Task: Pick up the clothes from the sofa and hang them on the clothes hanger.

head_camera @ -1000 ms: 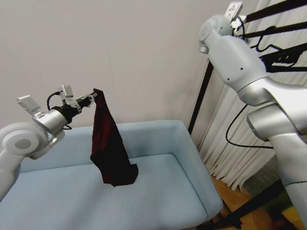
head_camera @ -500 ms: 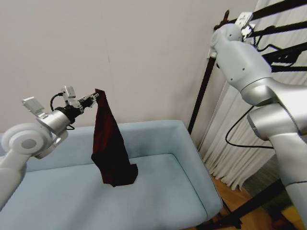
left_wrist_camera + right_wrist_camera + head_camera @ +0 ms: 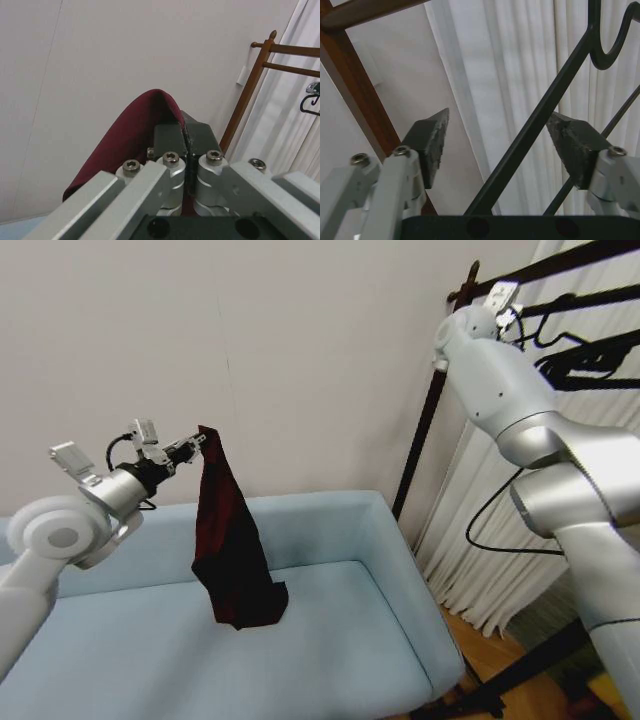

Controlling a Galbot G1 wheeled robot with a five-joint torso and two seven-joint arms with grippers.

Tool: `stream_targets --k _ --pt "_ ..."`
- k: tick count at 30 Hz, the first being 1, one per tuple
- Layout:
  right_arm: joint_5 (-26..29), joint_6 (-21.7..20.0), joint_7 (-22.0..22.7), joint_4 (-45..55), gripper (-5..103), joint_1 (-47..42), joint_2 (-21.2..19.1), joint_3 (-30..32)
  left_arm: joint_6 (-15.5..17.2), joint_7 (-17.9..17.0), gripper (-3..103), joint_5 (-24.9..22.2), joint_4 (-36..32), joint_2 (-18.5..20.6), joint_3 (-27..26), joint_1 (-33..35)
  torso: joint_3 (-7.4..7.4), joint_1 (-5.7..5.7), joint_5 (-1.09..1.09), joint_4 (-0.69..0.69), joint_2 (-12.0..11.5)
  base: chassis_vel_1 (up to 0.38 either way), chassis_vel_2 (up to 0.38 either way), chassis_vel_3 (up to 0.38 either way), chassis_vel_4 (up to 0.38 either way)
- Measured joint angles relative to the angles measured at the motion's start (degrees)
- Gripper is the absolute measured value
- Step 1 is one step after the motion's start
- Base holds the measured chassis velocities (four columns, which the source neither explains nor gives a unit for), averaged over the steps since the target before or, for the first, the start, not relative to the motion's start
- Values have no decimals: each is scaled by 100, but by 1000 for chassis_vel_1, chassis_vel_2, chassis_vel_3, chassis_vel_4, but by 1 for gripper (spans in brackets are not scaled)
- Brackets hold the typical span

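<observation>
The left gripper is holding out over the sofa, well above the top of the backrest and close to the wall. Its jaws are pinching together on the upper edge of a dark red cloth. In the left wrist view the two fingers are pressing flat against each other, with the cloth folding over their tips. The cloth is hanging straight down from the grip, and its lower end is bunching at the sofa seat, near the middle of the cushion.

The right arm is reaching up high on the robot's right, to the top of the wooden rack standing beside the end of the sofa. The right gripper is spreading wide and gripping nothing. A slanting bar of the black hanger is running through the gap between its two pads, apart from both. The rack's brown post is showing just beyond one finger, and a white curtain is hanging behind the hanger. In the head view, black hangers are hanging on the rack beside the raised arm.
</observation>
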Motion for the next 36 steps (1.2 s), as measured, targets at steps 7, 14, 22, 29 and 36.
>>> stream_targets --k 7,14,22,29,36 --pt "45 9 16 131 41 -46 -64 -43 1 27 1 -9 30 8 4 -12 0 0 0 -1 0 0 0 0 0" --pt "221 8 160 389 14 -108 -143 -174 -2 36 1 -14 35 -6 -10 -10 0 0 0 0 0 0 0 0 0" --pt "303 4 286 687 2 -215 -254 -274 -7 36 1 -16 22 -42 -37 30 0 0 0 -1 0 0 0 0 0" --pt "341 4 373 1167 2 -322 -430 -469 -9 32 1 -16 4 -65 -44 55 0 0 1 0 0 0 0 0 0" --pt "347 0 417 1545 2 -354 -579 -697 -9 10 1 6 -30 -106 -55 94 0 0 0 1 0 0 0 0 0"
